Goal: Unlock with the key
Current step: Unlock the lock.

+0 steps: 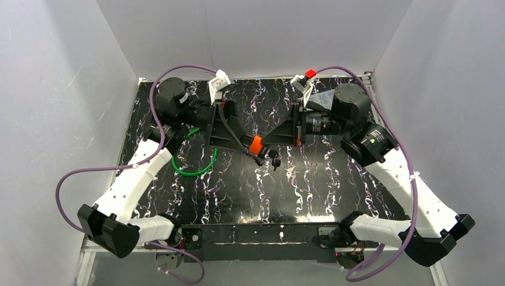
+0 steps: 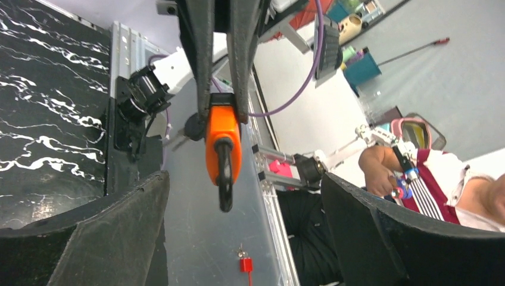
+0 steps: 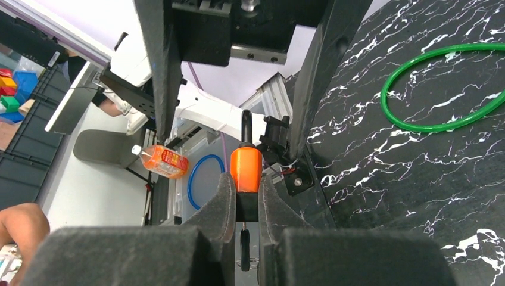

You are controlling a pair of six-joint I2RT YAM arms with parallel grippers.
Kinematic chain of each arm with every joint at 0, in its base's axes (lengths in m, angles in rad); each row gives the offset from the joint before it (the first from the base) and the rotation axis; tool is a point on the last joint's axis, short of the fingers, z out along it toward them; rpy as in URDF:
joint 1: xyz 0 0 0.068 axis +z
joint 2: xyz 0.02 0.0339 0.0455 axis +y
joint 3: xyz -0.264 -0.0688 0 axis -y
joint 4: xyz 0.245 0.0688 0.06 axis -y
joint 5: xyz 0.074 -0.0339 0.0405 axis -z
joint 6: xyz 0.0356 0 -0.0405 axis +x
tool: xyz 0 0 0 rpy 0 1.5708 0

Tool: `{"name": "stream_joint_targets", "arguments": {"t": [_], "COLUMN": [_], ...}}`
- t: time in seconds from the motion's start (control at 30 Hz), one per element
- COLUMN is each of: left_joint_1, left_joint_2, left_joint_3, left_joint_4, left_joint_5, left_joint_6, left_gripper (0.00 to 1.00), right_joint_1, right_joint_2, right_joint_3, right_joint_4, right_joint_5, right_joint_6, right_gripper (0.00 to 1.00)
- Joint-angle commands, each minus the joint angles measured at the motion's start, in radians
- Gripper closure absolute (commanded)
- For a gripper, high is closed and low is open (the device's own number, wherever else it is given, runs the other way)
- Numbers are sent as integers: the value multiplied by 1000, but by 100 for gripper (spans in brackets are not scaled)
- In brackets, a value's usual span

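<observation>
Top external view: my right pincer (image 1: 262,143) and my left pincer (image 1: 240,134) meet nose to nose over the middle of the black marbled table (image 1: 238,196). The orange padlock (image 1: 256,145) sits between them. My right fingers (image 3: 223,199) are drawn nearly together and clamp the padlock's body from both sides, with its black shackle (image 3: 245,125) pointing away from my right wrist toward the left arm. A dark key (image 1: 275,159) hangs at the padlock's other end, just past my right fingertips; I cannot tell whether it is seated in the keyhole.

My left pincer is spread as wide as it goes and has hold of nothing. Its two fingers (image 2: 89,238) stand on either side of the shackle end, apart from it. A green ring (image 1: 193,171) lies flat on the table under my left forearm, well apart from the padlock.
</observation>
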Motion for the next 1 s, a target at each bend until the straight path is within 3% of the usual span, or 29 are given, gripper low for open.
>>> {"name": "stream_joint_targets", "arguments": {"t": [0.0, 0.33, 0.57, 0.77, 0.87, 0.97], "left_joint_1": [-56, -109, -119, -124, -126, -133], "left_joint_2": [-14, -9, -16, -6, 14, 7], "left_joint_3": [9, 11, 78, 123, 144, 128], "left_joint_4": [-117, -205, -546, -712, -779, -784], "left_joint_5": [10, -61, -225, -263, -250, -237], "left_joint_6": [156, 243, 473, 579, 621, 652], "left_gripper": [2, 3, 15, 12, 3, 2], "right_joint_1": [-5, -5, -5, -3, 2, 11], "right_joint_2": [11, 27, 47, 64, 76, 94], "right_joint_3": [64, 77, 79, 81, 91, 125], "right_joint_4": [17, 8, 1, 3, -15, -62], "right_joint_5": [-27, -59, -84, -90, -83, -70], "right_joint_6": [-17, -2, 9, 1, -16, -46], "right_gripper": [99, 99, 99, 99, 99, 99]}}
